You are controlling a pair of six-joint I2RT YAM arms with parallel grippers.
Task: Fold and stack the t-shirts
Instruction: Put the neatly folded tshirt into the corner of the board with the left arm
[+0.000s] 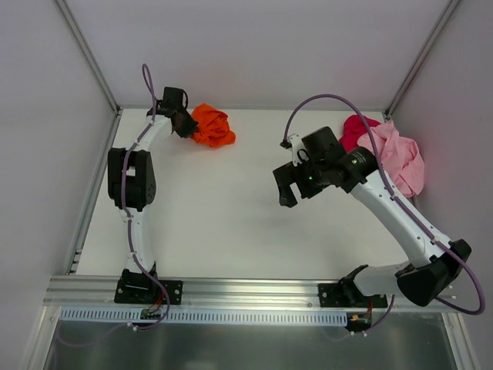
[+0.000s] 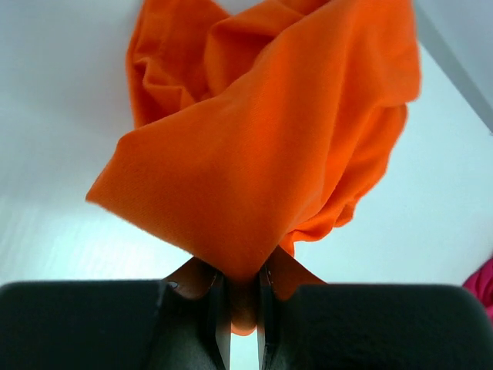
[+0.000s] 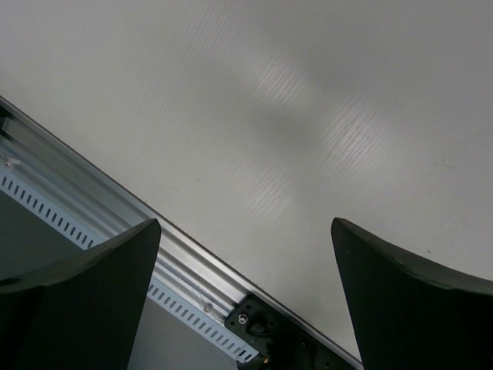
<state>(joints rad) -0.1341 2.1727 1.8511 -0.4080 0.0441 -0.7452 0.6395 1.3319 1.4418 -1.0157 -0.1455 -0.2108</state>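
The bright orange t-shirt (image 1: 212,126) lies crumpled at the back left of the table. My left gripper (image 1: 185,123) is shut on its left edge; in the left wrist view the orange cloth (image 2: 262,146) is pinched between the fingers at my left gripper (image 2: 243,316) and bunches up ahead. The light pink t-shirt (image 1: 400,158) lies crumpled at the back right, with the crimson-magenta t-shirt (image 1: 356,129) partly under it. My right gripper (image 1: 291,185) is open and empty above the table's middle; its view shows my right gripper (image 3: 246,297) over bare table.
The white table (image 1: 231,216) has walls at the back and sides. An aluminium rail (image 1: 246,291) runs along the near edge with both arm bases; it also shows in the right wrist view (image 3: 115,223). A sliver of red cloth (image 2: 484,285) shows at the left wrist view's right edge.
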